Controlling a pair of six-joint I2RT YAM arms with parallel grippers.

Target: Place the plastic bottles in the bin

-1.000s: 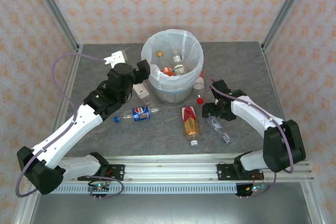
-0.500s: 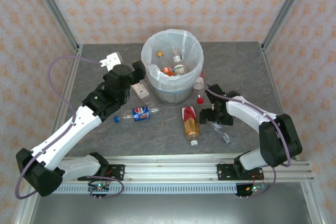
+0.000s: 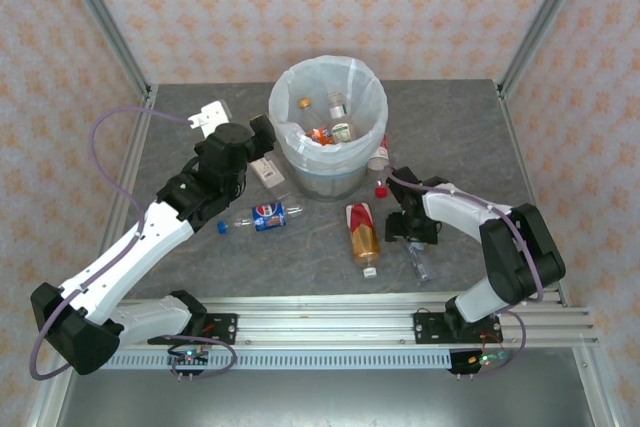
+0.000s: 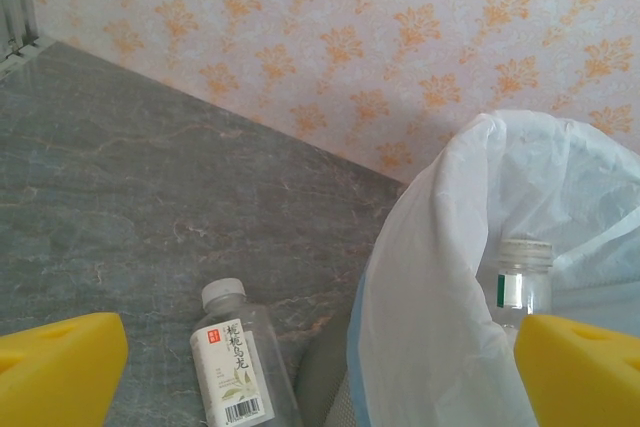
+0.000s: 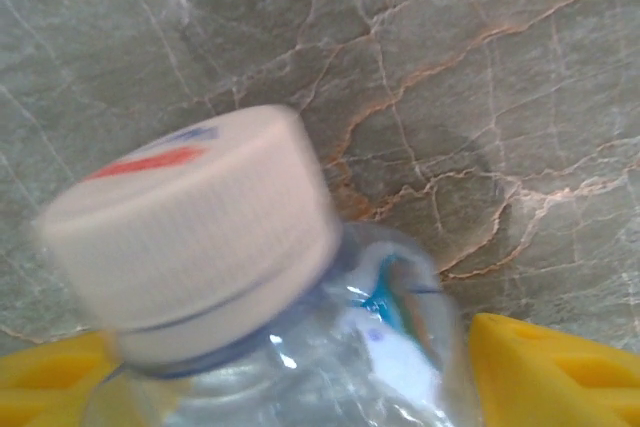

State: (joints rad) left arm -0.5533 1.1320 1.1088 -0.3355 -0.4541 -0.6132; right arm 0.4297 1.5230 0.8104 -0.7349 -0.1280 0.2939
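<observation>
Grey bin [image 3: 325, 179], white-lined; veined grey table [image 3: 470, 137]; orange-patterned wallpaper [image 3: 330, 7]; bottle cap [image 5: 190, 217] seemingly white.

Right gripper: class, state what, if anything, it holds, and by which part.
The right gripper flanks a clear plastic bottle just below its white cap; whether it actually grips it cannot be told.

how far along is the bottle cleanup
Done: several bottles lie in the bin. In hand: the right gripper straddles a clear bottle, grip uncertain; the left gripper is open and empty. Left: the blue-label bottle, amber bottle, white-label bottle and a bottle right of the bin.
</observation>
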